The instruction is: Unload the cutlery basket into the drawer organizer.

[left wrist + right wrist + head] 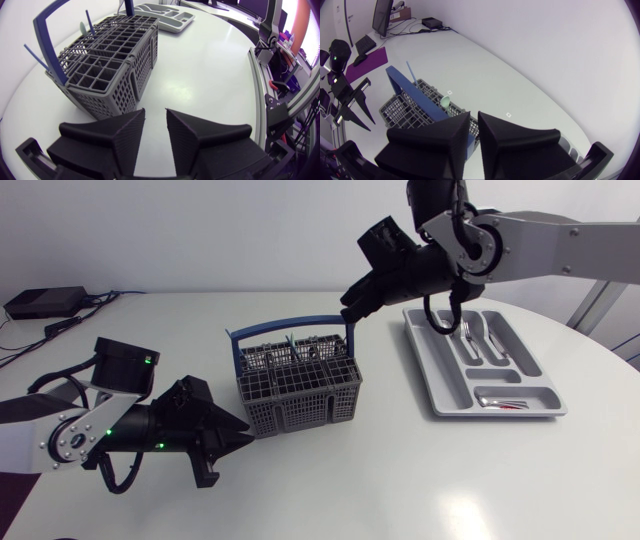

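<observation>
Bright, even light from above. A soft glare patch sits on the white table (455,512). A faint shadow lies under the basket (300,385). Wrist views bow strongly at the edges, with dark corners.

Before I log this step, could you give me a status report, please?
Left gripper beside basket, jaws open, empty. Right gripper over basket's far corner, jaws barely apart, empty. Cutlery left in basket; organizer partly filled. No obstruction seen.

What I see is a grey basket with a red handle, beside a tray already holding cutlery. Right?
No: the handle is blue, not red, as the head view shows. The basket is grey, beside a tray already holding cutlery.
</observation>
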Action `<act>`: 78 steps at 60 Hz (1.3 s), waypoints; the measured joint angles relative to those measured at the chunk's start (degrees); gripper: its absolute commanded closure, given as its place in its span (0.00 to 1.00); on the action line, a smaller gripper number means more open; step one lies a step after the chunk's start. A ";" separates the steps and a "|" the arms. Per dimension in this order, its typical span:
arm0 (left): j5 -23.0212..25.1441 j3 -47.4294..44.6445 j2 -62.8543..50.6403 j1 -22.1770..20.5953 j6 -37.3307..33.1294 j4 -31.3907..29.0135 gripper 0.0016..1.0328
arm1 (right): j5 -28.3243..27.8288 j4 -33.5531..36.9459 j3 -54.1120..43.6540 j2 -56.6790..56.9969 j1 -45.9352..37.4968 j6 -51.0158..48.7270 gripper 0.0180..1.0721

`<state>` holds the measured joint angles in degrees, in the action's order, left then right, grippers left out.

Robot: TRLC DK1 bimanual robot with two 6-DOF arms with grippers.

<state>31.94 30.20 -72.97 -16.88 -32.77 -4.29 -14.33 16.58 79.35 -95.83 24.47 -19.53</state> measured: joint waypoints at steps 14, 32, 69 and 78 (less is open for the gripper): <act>-1.46 0.07 -3.04 -0.61 0.72 4.09 0.78 | 0.04 3.28 6.16 -6.91 1.03 0.07 0.91; -3.56 1.53 -6.75 -0.52 2.30 8.11 0.78 | 0.02 9.75 9.77 -8.39 1.86 -0.20 0.92; -3.58 6.73 -13.27 7.34 2.43 10.38 0.78 | 0.24 20.50 4.09 1.03 11.10 1.55 0.93; -3.65 9.77 -16.33 7.80 2.80 11.08 0.78 | 0.04 22.01 3.52 1.77 12.17 2.54 0.93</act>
<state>28.29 39.97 -89.30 -9.08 -29.98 6.79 -14.28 38.59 82.87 -94.06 36.64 -16.99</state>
